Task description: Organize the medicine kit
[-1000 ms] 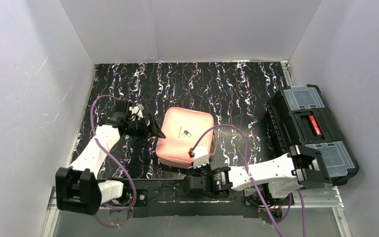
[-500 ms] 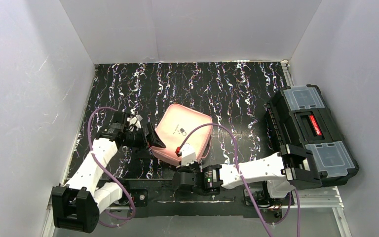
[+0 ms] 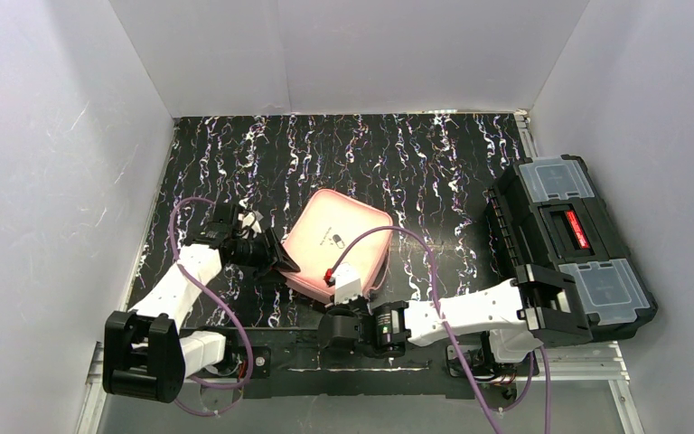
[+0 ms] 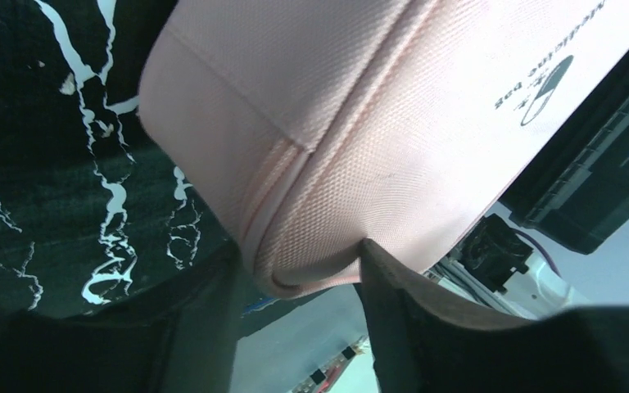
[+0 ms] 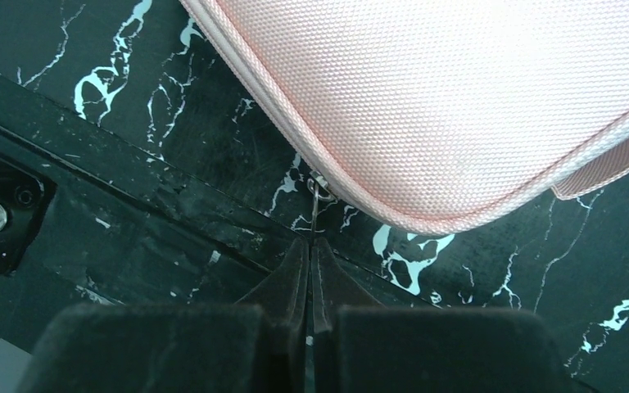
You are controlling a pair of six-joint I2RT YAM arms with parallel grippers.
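Left wrist shows pink woven medicine kit [image 4: 360, 123], pill logo [image 4: 545, 90].

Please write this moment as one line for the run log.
left fingers: closing on medicine kit corner | right fingers: shut on zip pull | next: likely unzip

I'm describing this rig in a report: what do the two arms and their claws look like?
The left arm and right arm have white links with chunky black joint housings. A purple cable loops along each. The left claw and right claw have black tapered fingers.
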